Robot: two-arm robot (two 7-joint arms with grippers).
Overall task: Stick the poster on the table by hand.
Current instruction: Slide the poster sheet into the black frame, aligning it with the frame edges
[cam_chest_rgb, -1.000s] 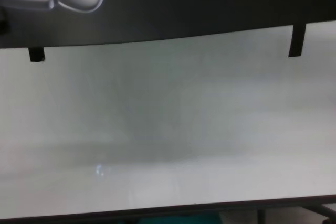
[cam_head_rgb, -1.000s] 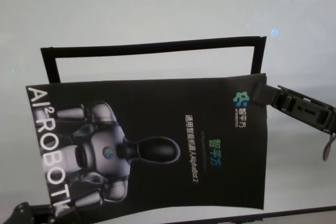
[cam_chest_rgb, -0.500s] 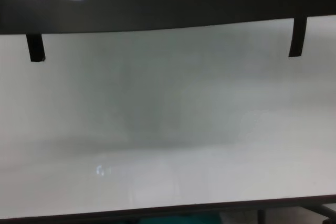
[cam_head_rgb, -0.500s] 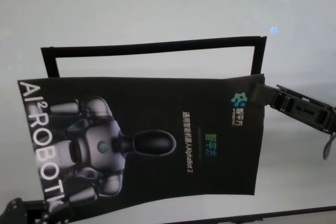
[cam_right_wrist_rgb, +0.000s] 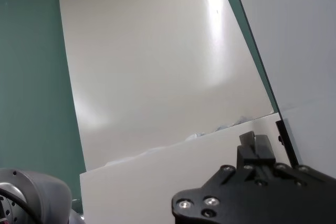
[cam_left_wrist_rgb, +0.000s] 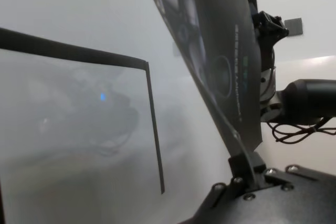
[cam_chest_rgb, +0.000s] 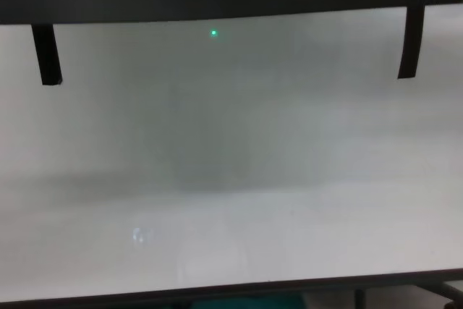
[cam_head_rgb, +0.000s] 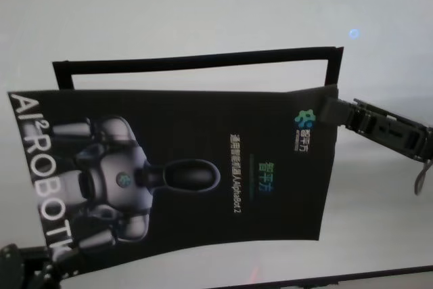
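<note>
Tools (cam_head_rgb: pixel 329 107) (cam_head_rgb: pixel 40 262) — two, each clamped on one poster (cam_head_rgb: pixel 203 167) corner — above one table (cam_chest_rgb: pixel 231 179).

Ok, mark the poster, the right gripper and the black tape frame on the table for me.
poster (cam_head_rgb: pixel 203 140), head view, on the dark print beside the robot picture.
right gripper (cam_head_rgb: pixel 333 108), head view, at the fingertips clamped on the poster's corner.
black tape frame (cam_head_rgb: pixel 203 60), head view, on its far strip.

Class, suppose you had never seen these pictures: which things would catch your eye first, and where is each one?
First the poster, a big black sheet with a grey robot picture and white letters, held above the white table. The right gripper pinches its far right corner and the left gripper its near left corner. Behind it, black strips frame part of the table.
</note>
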